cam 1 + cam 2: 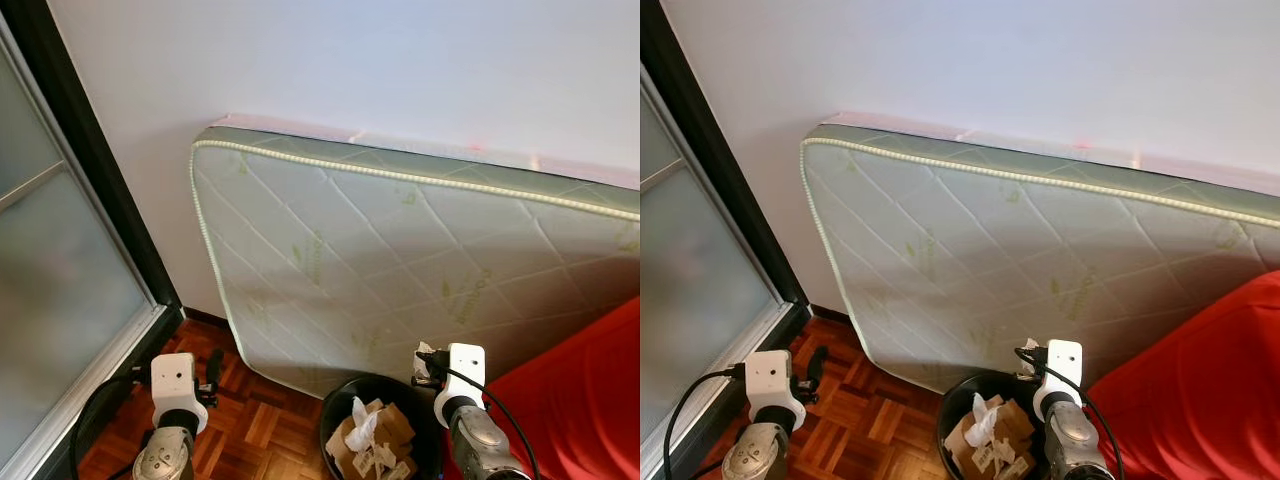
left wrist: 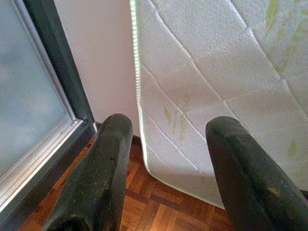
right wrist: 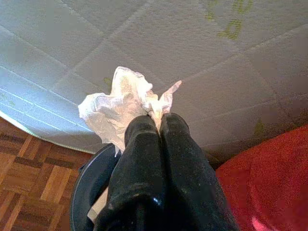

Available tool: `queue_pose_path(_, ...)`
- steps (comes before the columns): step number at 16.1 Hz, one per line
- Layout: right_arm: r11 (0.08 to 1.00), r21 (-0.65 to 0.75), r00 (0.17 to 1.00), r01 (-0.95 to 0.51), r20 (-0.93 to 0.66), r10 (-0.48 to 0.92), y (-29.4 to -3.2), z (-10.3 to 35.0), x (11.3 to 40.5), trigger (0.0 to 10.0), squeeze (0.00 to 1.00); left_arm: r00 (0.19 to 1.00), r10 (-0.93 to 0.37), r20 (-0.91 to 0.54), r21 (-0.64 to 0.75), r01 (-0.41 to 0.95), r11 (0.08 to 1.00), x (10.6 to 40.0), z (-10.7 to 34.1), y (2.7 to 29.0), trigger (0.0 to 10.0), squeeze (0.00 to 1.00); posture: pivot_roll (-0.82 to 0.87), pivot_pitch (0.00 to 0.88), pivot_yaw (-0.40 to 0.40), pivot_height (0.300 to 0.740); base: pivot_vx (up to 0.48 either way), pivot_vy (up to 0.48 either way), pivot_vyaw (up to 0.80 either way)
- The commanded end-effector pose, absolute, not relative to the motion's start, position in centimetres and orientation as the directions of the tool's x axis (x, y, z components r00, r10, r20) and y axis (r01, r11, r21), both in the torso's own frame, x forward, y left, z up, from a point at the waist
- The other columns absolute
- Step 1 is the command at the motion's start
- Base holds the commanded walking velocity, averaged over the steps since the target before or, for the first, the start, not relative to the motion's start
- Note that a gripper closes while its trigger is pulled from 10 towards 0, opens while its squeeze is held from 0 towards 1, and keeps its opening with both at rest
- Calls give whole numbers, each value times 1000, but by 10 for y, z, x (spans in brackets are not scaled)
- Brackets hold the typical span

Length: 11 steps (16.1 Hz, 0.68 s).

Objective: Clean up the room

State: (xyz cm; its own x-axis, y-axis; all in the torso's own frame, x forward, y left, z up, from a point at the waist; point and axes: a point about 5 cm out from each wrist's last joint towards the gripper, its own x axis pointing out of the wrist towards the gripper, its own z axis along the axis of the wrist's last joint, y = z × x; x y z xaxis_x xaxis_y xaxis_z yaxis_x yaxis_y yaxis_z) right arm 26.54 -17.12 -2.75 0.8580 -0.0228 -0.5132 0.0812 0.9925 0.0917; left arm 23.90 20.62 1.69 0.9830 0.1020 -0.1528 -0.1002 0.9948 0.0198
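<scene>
Your right claw (image 3: 159, 122) clamped on crumpled tissue (image 3: 120, 108), hovering above black bin (image 1: 345, 400). Left claw (image 2: 166, 144) spread apart, mattress (image 1: 400, 270) at 12 o'clock.

1. Supporting surface: a parquet floor (image 1: 255, 425) of reddish-brown wood blocks.
2. Landmark: a black round bin (image 1: 342, 400) stands directly on the floor. It holds crumpled brown and white paper (image 1: 372, 437).
3. Behind the bin, a quilted white mattress (image 1: 400, 270) stands on its long edge on the floor. It leans back against the white wall (image 1: 350, 60). Its lower edge passes just behind the bin rim.
4. To the left of the bin, beyond the mattress corner, a dark-framed sliding door (image 1: 70, 290) with frosted glass meets the floor.
5. To the right of the bin, a red fabric mass (image 1: 580, 400) sits close beside it. Its contact with the floor is hidden.
</scene>
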Motion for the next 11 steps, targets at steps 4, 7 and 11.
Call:
queue_pose_path(4, 996, 71, 882, 63, -471, -22, -171, -20, 273, 10000, 0, 982, 108, -157, 16, -107, 994, 239, 19, 209, 10000, 0, 167, 0, -30, 740, 284, 0, 0)
queue_pose_path(7, 994, 74, 880, 78, -474, -34, -171, -20, 273, 10000, 0, 982, 103, -156, 18, -102, 995, 239, 20, 209, 10000, 0, 169, 0, -28, 740, 316, 0, 0)
queue_pose_path(11, 994, 68, 876, 83, -481, -40, -172, -21, 271, 10000, 0, 985, 90, -148, 11, -90, 996, 238, 23, 209, 10000, 0, 178, 0, -31, 740, 79, 0, 0)
